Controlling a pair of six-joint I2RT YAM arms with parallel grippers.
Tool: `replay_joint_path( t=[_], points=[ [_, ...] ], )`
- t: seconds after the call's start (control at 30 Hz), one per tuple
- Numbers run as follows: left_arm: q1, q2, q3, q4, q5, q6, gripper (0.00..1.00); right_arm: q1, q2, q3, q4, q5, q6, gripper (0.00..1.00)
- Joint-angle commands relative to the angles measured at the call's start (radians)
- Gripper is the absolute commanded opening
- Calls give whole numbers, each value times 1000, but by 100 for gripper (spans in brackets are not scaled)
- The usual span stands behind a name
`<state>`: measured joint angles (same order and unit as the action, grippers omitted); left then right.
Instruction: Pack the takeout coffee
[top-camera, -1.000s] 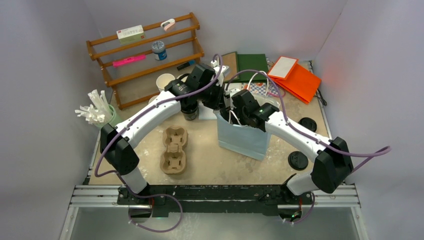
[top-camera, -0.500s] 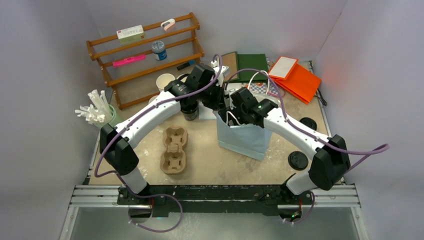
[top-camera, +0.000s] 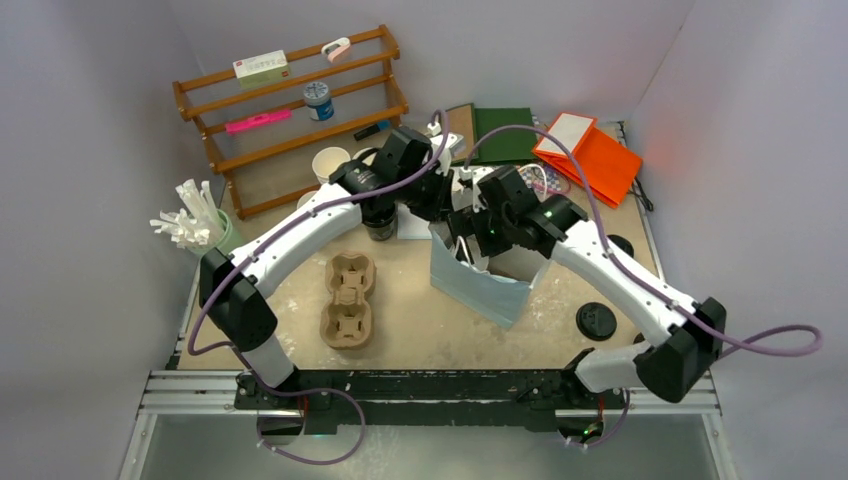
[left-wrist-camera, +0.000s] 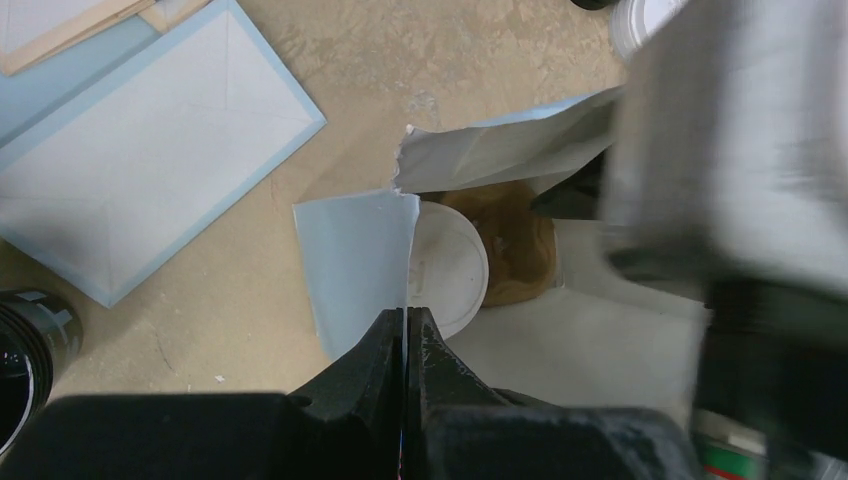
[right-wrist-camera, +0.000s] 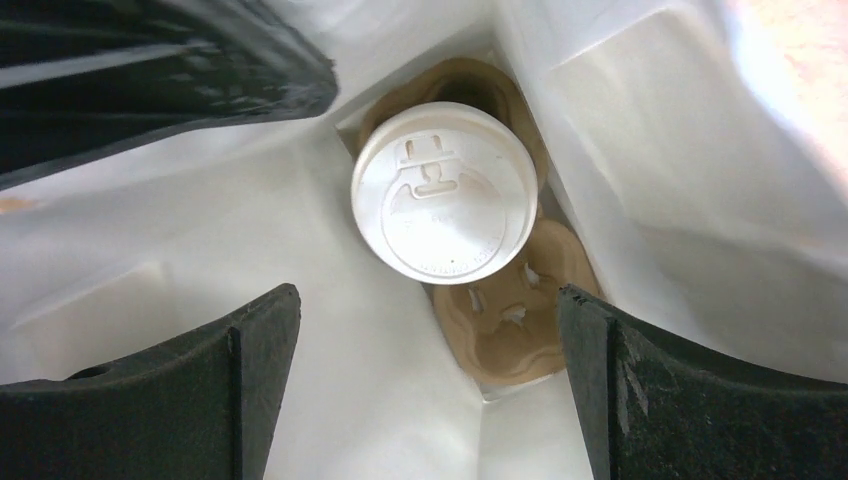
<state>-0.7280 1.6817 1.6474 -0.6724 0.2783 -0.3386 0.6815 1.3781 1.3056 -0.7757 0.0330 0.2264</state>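
The main step looks done: the takeout coffee (right-wrist-camera: 445, 195) stands lid-up at the bottom of the light blue paper bag (top-camera: 480, 285), directly below the right jaws and just ahead of the left jaws in the left wrist view. It sits in one pocket of a brown pulp cup carrier (right-wrist-camera: 505, 320) that lies on the bag's floor; the carrier's other pocket, nearer the right jaws, shows empty. The right jaws are spread wide inside the bag's mouth, holding nothing, one on either side of the cup and well above its lid. The left jaws are pressed together on the bag's rim, pinching the paper wall where its edge is split, which holds the mouth apart. By my judgement what is left is small: lift the right jaws clear, let go of the rim, and perhaps close the bag. A second pulp carrier (top-camera: 348, 297) lies on the surface, well apart from both jaws, with nothing in it.
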Motion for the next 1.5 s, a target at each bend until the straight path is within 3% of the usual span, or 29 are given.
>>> replay_joint_path(
  t=[0.0,0.13,0.37,0.6,1.47],
  points=[
    [-8,-24,46,7,43,59,0,3,-95,63,-21,-31,16,99],
    [-9,-31,45,29,51,110,0,2,-162,92,-52,-86,33,97],
    [-10,-89,-14,185,91,181,0,5,-251,39,-124,-213,2,75],
    [-20,-80,-8,212,123,191,0,7,-285,-49,-78,-294,42,61],
    [-68,-65,73,205,61,178,0,12,-385,-93,-77,-222,39,51]
  ],
)
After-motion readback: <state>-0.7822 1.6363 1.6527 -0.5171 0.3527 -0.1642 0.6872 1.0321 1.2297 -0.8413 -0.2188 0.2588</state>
